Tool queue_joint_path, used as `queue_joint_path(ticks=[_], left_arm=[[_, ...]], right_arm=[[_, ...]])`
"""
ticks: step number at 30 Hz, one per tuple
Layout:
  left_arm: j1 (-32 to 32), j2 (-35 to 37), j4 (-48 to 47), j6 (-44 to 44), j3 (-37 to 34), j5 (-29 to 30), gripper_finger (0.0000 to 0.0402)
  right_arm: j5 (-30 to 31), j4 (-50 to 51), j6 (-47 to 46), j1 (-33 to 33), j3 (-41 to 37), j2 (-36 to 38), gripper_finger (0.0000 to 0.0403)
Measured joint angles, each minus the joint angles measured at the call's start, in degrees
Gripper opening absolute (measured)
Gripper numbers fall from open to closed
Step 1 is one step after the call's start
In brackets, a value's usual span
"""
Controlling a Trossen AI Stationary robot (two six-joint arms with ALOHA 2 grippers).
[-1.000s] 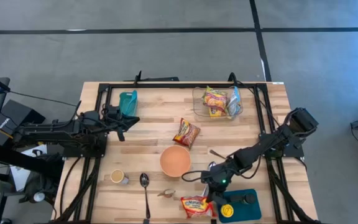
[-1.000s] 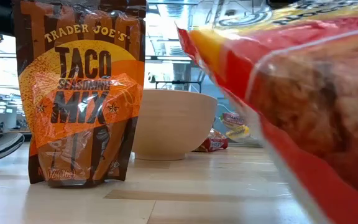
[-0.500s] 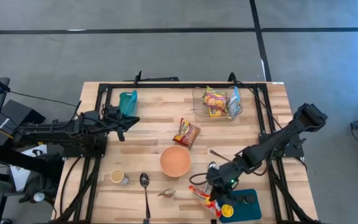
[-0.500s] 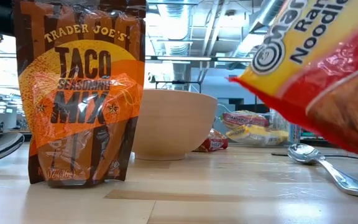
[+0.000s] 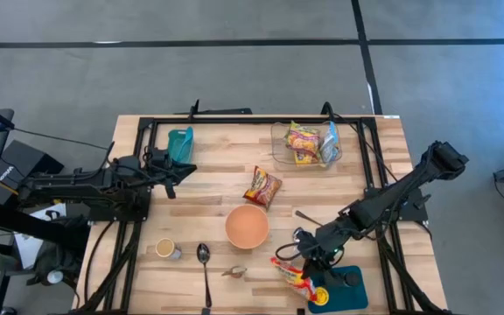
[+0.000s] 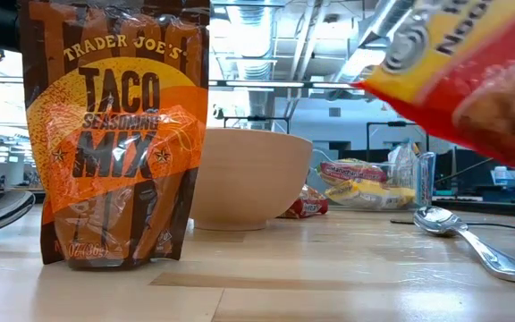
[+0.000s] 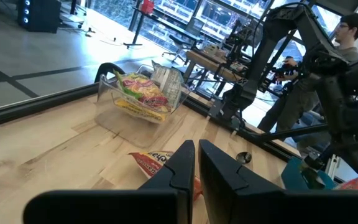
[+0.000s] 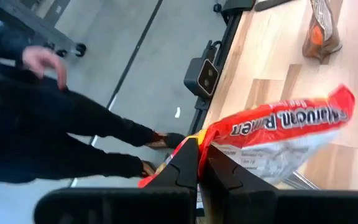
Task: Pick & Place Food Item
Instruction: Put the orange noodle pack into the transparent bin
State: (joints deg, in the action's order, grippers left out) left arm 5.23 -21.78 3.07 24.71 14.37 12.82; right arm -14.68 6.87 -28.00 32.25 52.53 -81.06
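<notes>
A red and yellow ramen noodle packet (image 5: 289, 272) hangs above the table's near right part, with my right gripper (image 5: 303, 261) shut on it. The low view shows the packet (image 6: 472, 72) high at the right, clear of the wood. In the right wrist view it (image 8: 284, 134) stretches away from my right gripper (image 8: 199, 163). A clear container (image 5: 280, 154) with other food packets stands at the far right. My left gripper (image 5: 175, 178) waits shut at the table's left, level, holding nothing; its wrist view shows the gripper (image 7: 196, 163) closed. My right gripper pinches the ramen packet by one end edge (image 8: 207, 142) between its two fingers. The fingers slant downward from the table's right side. The packet is lifted clear of the table and hangs tilted, its long side (image 8: 303, 121) reaching away from the fingers.
A tan bowl (image 5: 247, 226) sits mid-table, a red snack packet (image 5: 262, 185) beyond it. A taco seasoning pouch (image 6: 114, 134), a spoon (image 5: 204, 261) and a small cup (image 5: 166, 249) stand near the front edge. A teal tray (image 5: 341, 290) lies beside the packet, and a teal cup (image 5: 180, 144) at the far left.
My right gripper has risen and rolled, drawing back a little toward the table's right edge. The ramen packet, which was already held above the table near the front edge, has been lifted higher and tipped onto its edge, and now hangs tilted from the gripper.
</notes>
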Motion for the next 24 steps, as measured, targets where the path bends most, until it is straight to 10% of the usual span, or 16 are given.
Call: queue_joint_path(ticks=[13,24], left_arm=[[-0.02,-0.01,-0.02,0.00,0.00,0.00,0.0016],[-0.02,0.00,-0.02,0.00,0.00,0.00,0.0016]], right_arm=[[0.03,3.17,5.54,-1.70,0.00,7.70,0.0000],[13.71,3.15,3.91,-8.35,0.00,16.03,0.0000]])
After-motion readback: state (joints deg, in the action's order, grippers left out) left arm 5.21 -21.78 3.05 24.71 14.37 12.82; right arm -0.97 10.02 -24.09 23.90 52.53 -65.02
